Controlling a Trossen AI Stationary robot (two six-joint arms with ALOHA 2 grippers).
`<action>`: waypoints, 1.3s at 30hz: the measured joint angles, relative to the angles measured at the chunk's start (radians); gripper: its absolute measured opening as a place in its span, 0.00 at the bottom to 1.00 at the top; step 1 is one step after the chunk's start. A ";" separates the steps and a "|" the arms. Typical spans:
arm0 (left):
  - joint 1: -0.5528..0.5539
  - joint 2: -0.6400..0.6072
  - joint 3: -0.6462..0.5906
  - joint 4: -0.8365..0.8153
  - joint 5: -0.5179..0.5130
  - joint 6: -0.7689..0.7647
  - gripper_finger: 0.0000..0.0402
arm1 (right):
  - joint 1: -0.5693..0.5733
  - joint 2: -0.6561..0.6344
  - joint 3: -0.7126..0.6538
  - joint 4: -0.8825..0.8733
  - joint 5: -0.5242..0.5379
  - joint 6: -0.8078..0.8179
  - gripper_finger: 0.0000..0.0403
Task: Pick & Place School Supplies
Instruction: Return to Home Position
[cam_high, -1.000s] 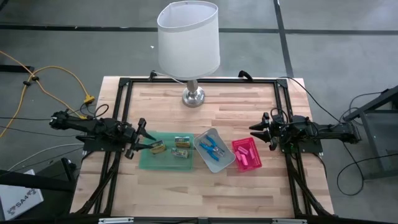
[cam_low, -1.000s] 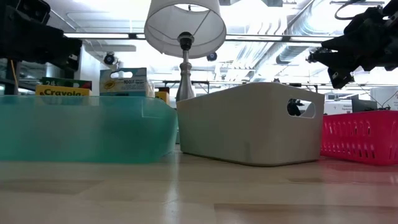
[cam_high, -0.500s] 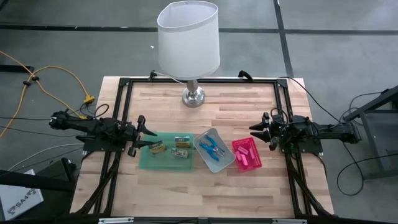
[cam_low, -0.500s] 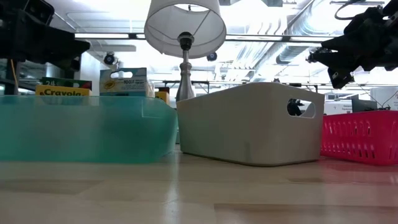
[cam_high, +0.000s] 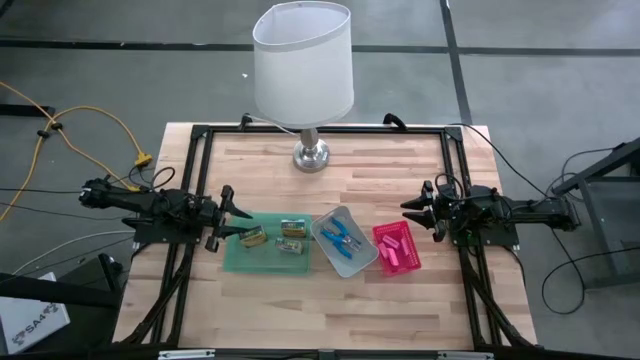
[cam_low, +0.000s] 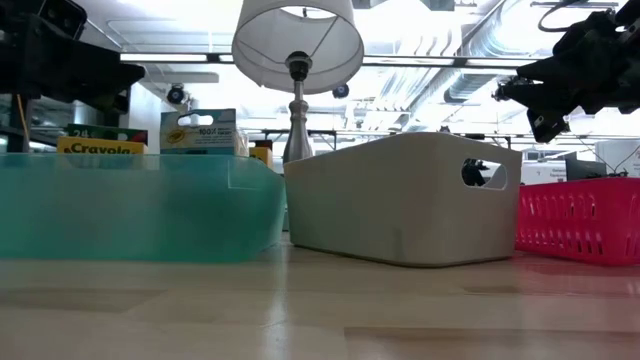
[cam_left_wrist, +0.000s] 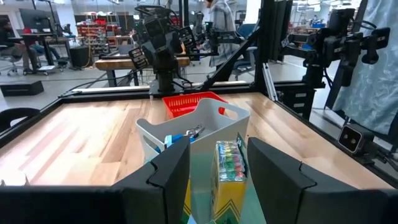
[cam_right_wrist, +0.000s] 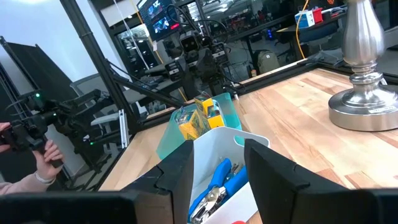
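Three yellow-green packs (cam_high: 254, 237) (cam_high: 292, 228) (cam_high: 291, 246) stand in the green tray (cam_high: 232, 262). Two blue-handled tools (cam_high: 342, 240) lie in the grey tray (cam_high: 360, 265). Several pink eraser pieces (cam_high: 396, 257) lie in the pink tray (cam_high: 385, 232). My left gripper (cam_high: 236, 212) hangs open at the green tray's left end, above the table, holding nothing. In the left wrist view its fingers (cam_left_wrist: 168, 171) frame the packs (cam_left_wrist: 227, 167) ahead. My right gripper (cam_high: 410, 212) is open and empty, hovering just right of the pink tray; the right wrist view shows the tools (cam_right_wrist: 217, 183) ahead.
A white-shaded lamp (cam_high: 303, 65) stands on its metal base (cam_high: 311, 155) at the table's far middle. Bare wood lies in front of the trays and between the lamp and the trays. A black frame (cam_high: 196, 150) runs around the tabletop. A person's hand (cam_right_wrist: 43, 158) shows beyond the table.
My left gripper has drawn back a little from the leftmost pack in the green tray, toward the table's far side, and then held still. The packs, the tools, the erasers and my right gripper have kept their places.
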 joint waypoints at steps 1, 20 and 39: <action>0.000 0.000 0.000 0.001 0.000 -0.003 0.39 | 0.000 0.000 0.000 0.000 0.000 0.000 0.33; 0.000 0.000 0.000 0.014 0.005 -0.007 0.39 | 0.000 0.000 0.000 0.000 0.000 0.000 0.33; 0.000 0.000 0.000 0.018 0.025 0.006 0.39 | 0.000 0.000 0.000 0.000 0.000 0.000 0.33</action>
